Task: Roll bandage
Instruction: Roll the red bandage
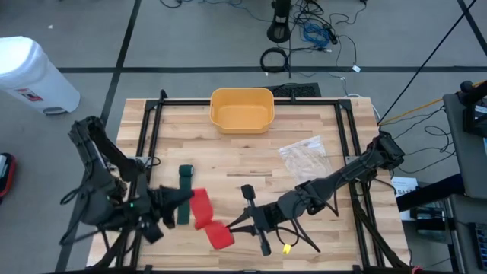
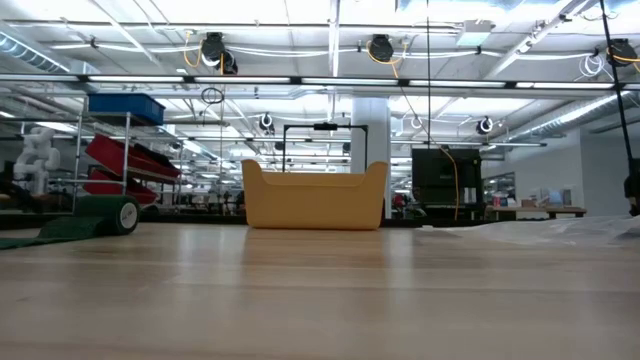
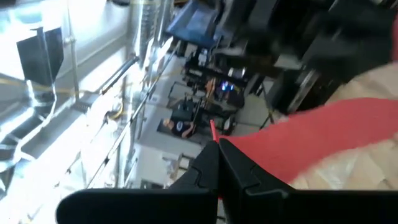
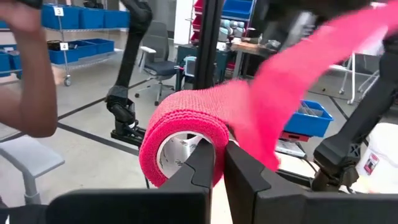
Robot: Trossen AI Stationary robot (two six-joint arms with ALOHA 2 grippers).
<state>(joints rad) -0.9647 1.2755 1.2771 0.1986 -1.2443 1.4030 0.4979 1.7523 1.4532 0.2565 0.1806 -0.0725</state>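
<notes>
Right end effector (image 4: 219, 163) pinching red woven bandage roll (image 4: 186, 134), left end effector (image 3: 217, 163) pinching its loose tail, above wooden counter (image 1: 251, 156), yellow plastic bin (image 1: 242, 109) beyond.

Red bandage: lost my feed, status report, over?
Left gripper shut on the red bandage tail. Right gripper shut on its roll end. Green bandage lies beside, not blocking.

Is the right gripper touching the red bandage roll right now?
Touching. The right wrist view shows the right gripper shut on the red bandage roll, fingers clamping its lower edge.
</notes>
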